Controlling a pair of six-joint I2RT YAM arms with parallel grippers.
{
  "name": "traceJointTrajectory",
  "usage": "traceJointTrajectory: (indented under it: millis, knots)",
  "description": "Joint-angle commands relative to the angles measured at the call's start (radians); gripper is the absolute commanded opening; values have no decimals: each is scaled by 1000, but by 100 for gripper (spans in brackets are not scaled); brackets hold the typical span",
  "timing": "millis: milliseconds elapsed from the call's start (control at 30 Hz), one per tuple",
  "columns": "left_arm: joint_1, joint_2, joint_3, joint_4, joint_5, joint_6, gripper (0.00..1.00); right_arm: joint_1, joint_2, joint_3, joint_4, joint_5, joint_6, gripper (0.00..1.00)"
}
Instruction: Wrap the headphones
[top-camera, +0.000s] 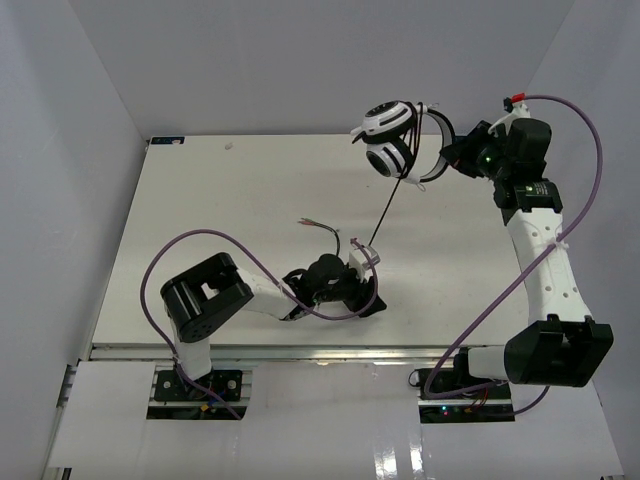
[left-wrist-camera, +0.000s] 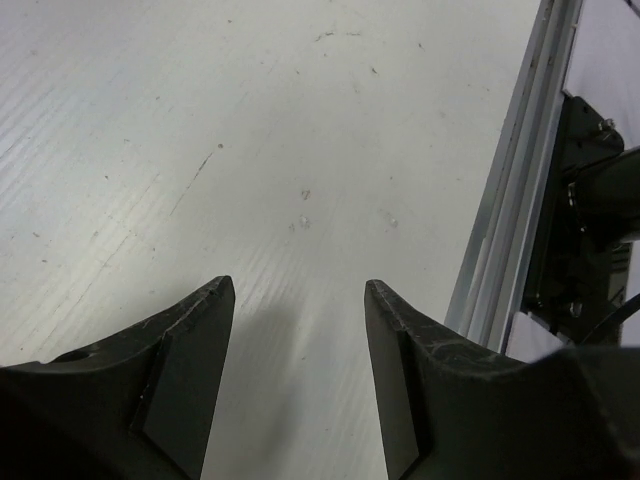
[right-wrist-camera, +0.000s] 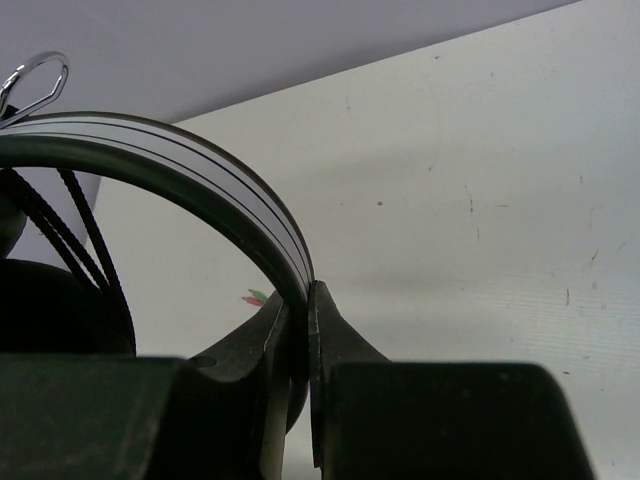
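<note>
Nearest you, just past the near edge at the middle of the table (left-wrist-camera: 300, 120), your left gripper (left-wrist-camera: 298, 292) sits low with its jaws well apart. Nothing is between them; only bare tabletop shows through the gap. Just beyond it the cable (top-camera: 388, 208) comes down to the surface. Its loose end (top-camera: 318, 224), with small coloured tips, lies on the table a little to the far left of that gripper, in no grasp. From there the thin dark line runs straight away toward the far right. Up there your right gripper (right-wrist-camera: 300, 315) is pinched tight on the headband (right-wrist-camera: 200, 165). It holds the headphones (top-camera: 392, 138) lifted off the table, with the cups (top-camera: 385, 158) hanging to its left. In the right wrist view a few dark strands (right-wrist-camera: 90, 235) cross under the band — they may be turns of cable, but you cannot tell that for sure, nor count them.

Judging from this, the wrap is at best partly done: a long stretch of cable is unwound, reaching from the cups to the table. What is left, as I read it, is for you to take that free stretch with the left gripper, wind it round the headphones turn by turn and secure the end — then set the bundle down.
</note>
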Motion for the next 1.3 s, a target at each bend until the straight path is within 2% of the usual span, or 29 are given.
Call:
traceJointTrajectory:
  millis: [0,200,333,400,533,567,600,667,800,867,967,1000,1067,1133,1267]
  knots:
    - [-2,-3,-40,60,-22,69,66,-93,-57,108,80,-188,136,8]
    - [15,8,-94,89,-26,89,65,-210,-65,155,73,-313,176,8]
    - [18,-6,-116,110,-23,91,59,-282,-66,148,74,-410,205,8]
    - [29,-15,-128,118,-20,89,51,-327,-62,142,79,-495,225,8]
    - [72,-29,-135,118,18,85,12,-358,-65,95,108,-657,194,8]
    - [89,-33,-134,112,31,86,5,-363,-73,78,131,-708,178,8]
    - [105,-37,-133,109,47,85,3,-367,-93,63,165,-753,158,8]
    - [152,-59,-134,100,90,83,0,-372,-150,-1,230,-840,80,8]
    - [261,-135,-128,34,183,111,0,-372,-271,-56,222,-873,-133,8]
    - [321,-172,-84,-80,222,163,0,-371,-319,-81,151,-908,-367,8]
    - [392,-192,52,-290,269,245,0,-363,-352,-88,-47,-931,-762,8]
    - [428,-195,93,-339,289,260,0,-354,-358,-90,-147,-898,-860,8]
    - [467,-200,166,-423,321,273,0,-331,-376,-121,-229,-816,-1030,8]
    - [495,-207,239,-486,348,271,0,-322,-398,-178,-243,-740,-1151,8]
    - [514,-228,390,-613,436,244,0,-288,-444,-303,-188,-538,-1256,8]
